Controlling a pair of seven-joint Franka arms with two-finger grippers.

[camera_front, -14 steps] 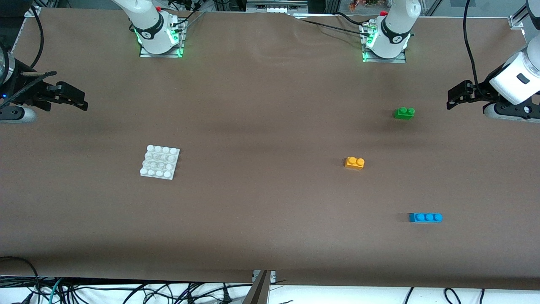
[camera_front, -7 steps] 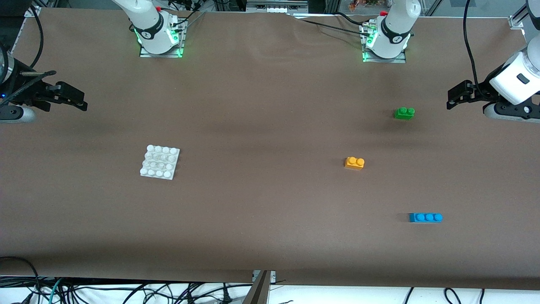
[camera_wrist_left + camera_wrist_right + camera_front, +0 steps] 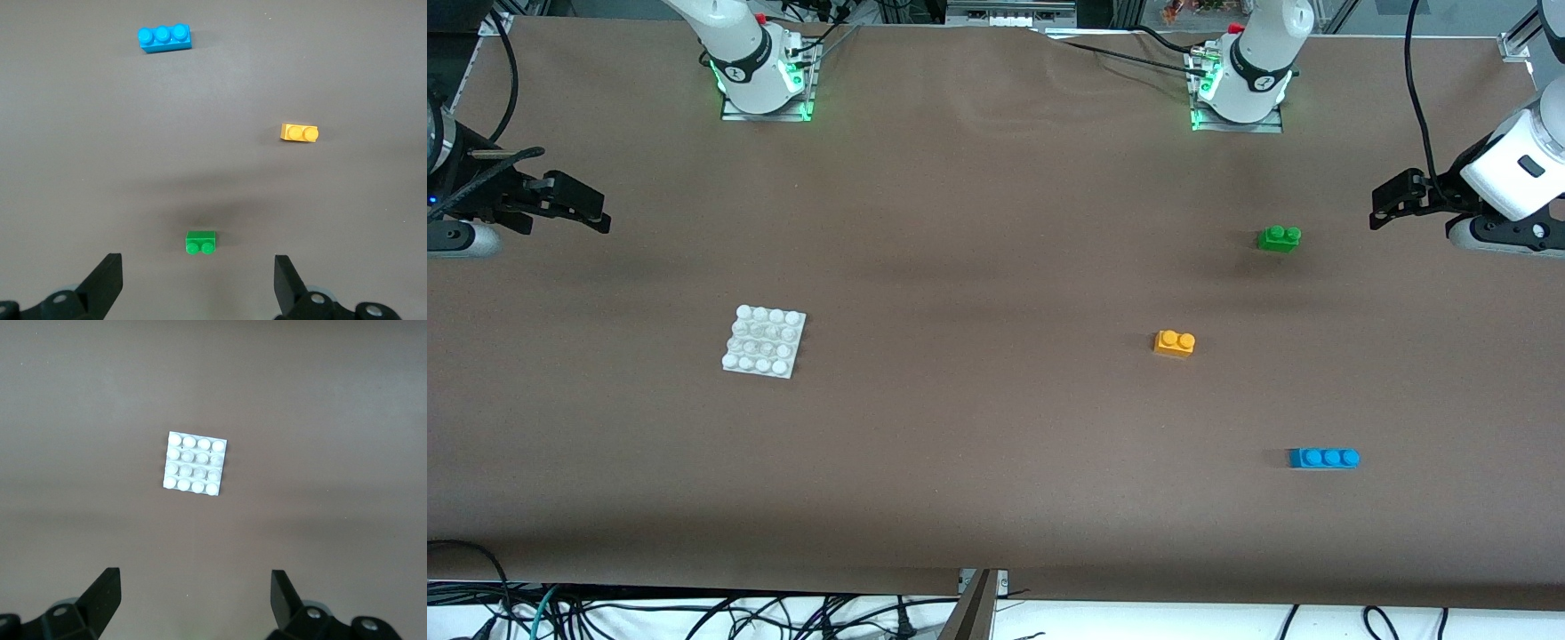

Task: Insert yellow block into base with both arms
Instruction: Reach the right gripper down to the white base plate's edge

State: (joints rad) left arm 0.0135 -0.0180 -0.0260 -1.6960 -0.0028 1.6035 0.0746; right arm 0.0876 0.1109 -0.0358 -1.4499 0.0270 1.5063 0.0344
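Note:
The yellow block (image 3: pixel 1174 343) lies on the brown table toward the left arm's end; it also shows in the left wrist view (image 3: pixel 299 133). The white base (image 3: pixel 764 341) lies toward the right arm's end and shows in the right wrist view (image 3: pixel 195 463). My left gripper (image 3: pixel 1385 201) hangs open and empty over the table's edge at the left arm's end, its own view (image 3: pixel 198 283) looking down on the bricks. My right gripper (image 3: pixel 587 210) hangs open and empty over the table's edge at the right arm's end, seen in its own view (image 3: pixel 195 597).
A green two-stud brick (image 3: pixel 1279 237) lies farther from the front camera than the yellow block; it shows in the left wrist view (image 3: pixel 201 242). A blue three-stud brick (image 3: pixel 1323 458) lies nearer to the camera (image 3: pixel 165 37). Both arm bases stand along the table's back edge.
The left gripper has not moved; the blocks and the base have not moved.

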